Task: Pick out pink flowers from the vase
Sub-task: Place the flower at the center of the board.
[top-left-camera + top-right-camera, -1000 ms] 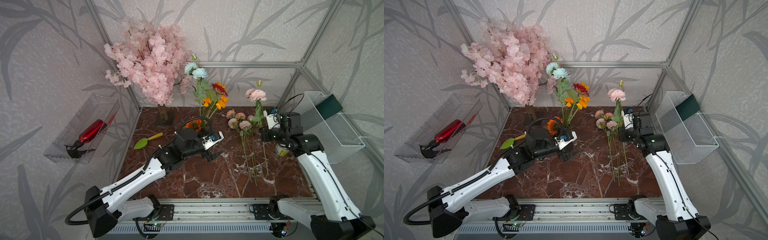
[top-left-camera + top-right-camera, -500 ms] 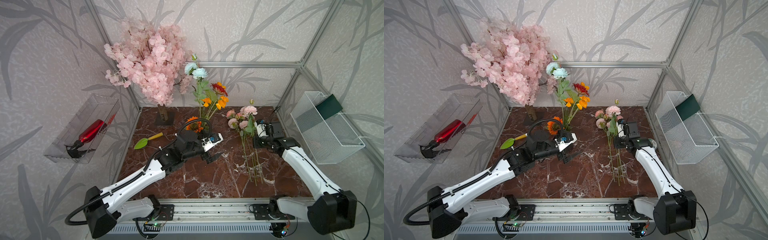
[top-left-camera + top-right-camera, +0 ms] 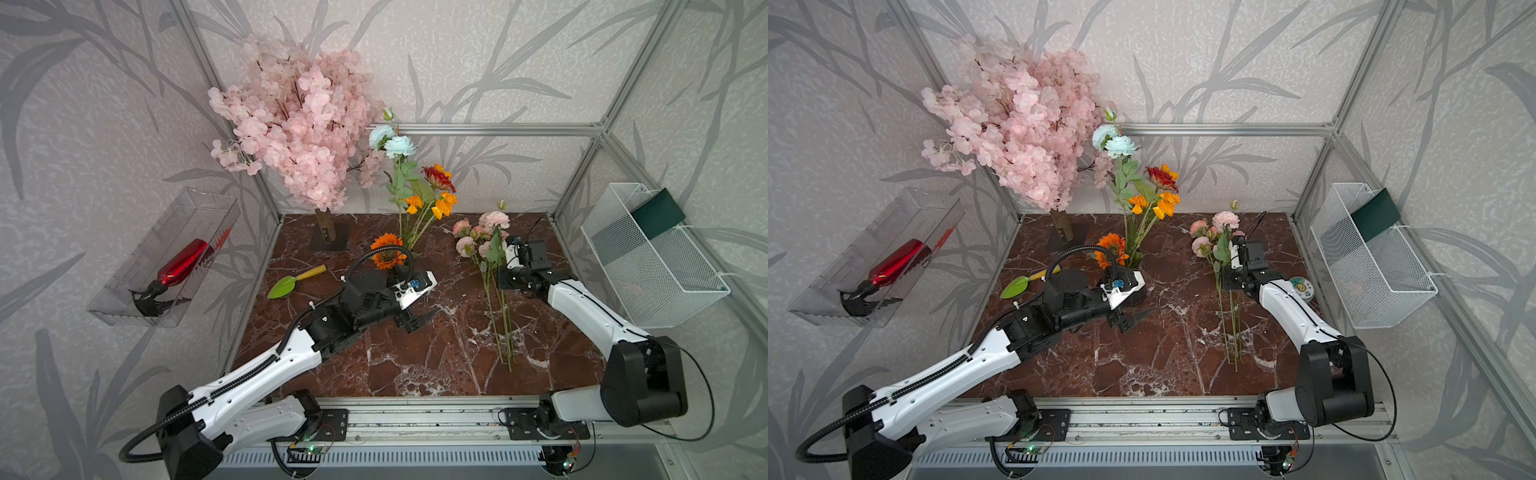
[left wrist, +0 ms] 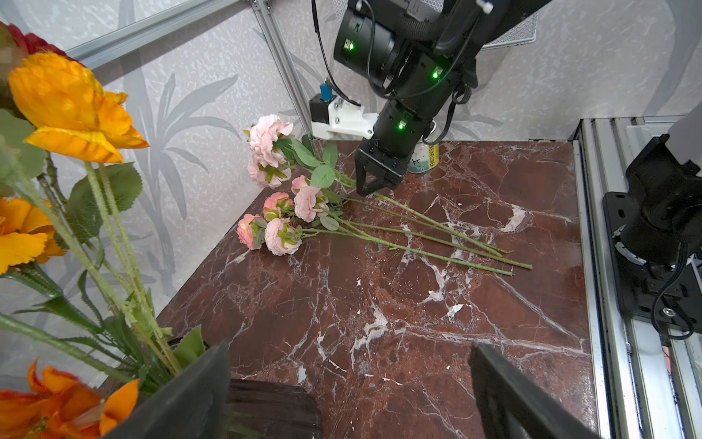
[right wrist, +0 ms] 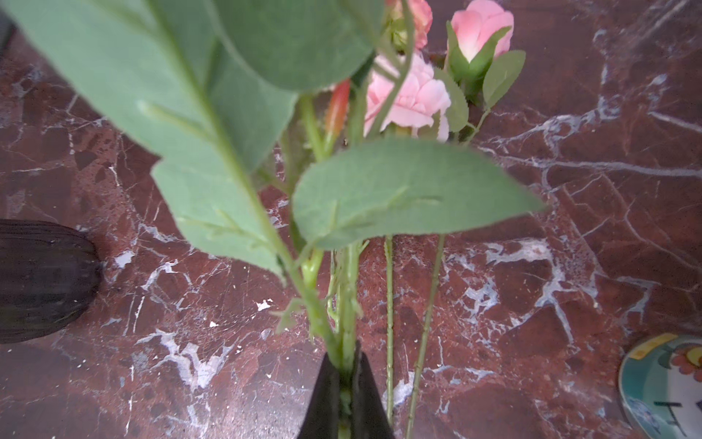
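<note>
The left gripper point(image 4: 349, 347) stands spread wide right at the vase point(image 4: 273, 404), holding nothing, and hides most of it. In both top views the gripper covers the vase, and the left wrist view shows only a dark patch between the fingers point(image 4: 182, 395), cut off at the picture's edge.

Blurred green leaves fill much of the right wrist view, yet it shows the right gripper point(image 5: 343, 384) pinched shut on one green stem. That stem belongs to the pink flowers point(image 4: 281, 213), which are out of the vase and well to its right in the top views. The held one is tilted, its pale heads raised and its lower end on the marble table point(image 3: 415, 357); the rest lie flat.

Seven pink heads can be counted, but the stems overlap, so their number is unclear. The vase holds two light blue flowers point(image 3: 392, 141), one red flower point(image 3: 436, 176) and several orange flowers point(image 3: 440, 205).

One small tin point(image 3: 1300, 286) stands farther right of the vase than the pink flowers. One green trowel point(image 3: 286, 286) lies left of the vase, and one blossom tree point(image 3: 299, 124) stands behind it to the left.
</note>
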### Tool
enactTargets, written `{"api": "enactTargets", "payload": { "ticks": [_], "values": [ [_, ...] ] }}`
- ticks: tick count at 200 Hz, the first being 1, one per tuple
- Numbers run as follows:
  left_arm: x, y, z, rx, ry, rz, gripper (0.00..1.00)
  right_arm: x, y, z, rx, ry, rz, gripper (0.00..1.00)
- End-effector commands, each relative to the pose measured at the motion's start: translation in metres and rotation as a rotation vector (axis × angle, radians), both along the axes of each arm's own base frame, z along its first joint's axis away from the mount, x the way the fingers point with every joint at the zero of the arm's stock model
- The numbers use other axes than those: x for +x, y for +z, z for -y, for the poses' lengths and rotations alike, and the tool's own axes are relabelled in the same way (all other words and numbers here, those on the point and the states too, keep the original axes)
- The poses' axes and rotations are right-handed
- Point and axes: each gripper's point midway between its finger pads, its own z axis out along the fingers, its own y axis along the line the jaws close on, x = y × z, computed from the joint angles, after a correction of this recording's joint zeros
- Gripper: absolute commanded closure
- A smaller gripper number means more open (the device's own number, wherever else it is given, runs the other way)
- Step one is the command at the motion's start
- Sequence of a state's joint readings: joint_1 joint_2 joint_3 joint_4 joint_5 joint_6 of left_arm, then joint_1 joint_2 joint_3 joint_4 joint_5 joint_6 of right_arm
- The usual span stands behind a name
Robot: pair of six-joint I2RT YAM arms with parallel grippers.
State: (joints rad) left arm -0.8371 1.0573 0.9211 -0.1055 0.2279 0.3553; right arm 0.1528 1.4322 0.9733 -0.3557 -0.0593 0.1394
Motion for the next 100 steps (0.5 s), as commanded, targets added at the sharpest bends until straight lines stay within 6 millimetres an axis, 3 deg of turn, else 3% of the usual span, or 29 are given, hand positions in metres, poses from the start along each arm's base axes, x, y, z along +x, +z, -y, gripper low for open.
{"api": "enactTargets", "payload": {
  "ticks": [1,100],
  "values": [
    [-0.002,-0.002,-0.005,0.005,0.016,0.001,0.01,0.012,0.003,0.009,-0.026,-0.052,0.027,1.0],
    [0.0,-0.008,-0.002,0.02,0.009,-0.002,0.01,0.014,-0.012,0.041,-0.217,-0.133,-0.005,1.0]
  ]
}}
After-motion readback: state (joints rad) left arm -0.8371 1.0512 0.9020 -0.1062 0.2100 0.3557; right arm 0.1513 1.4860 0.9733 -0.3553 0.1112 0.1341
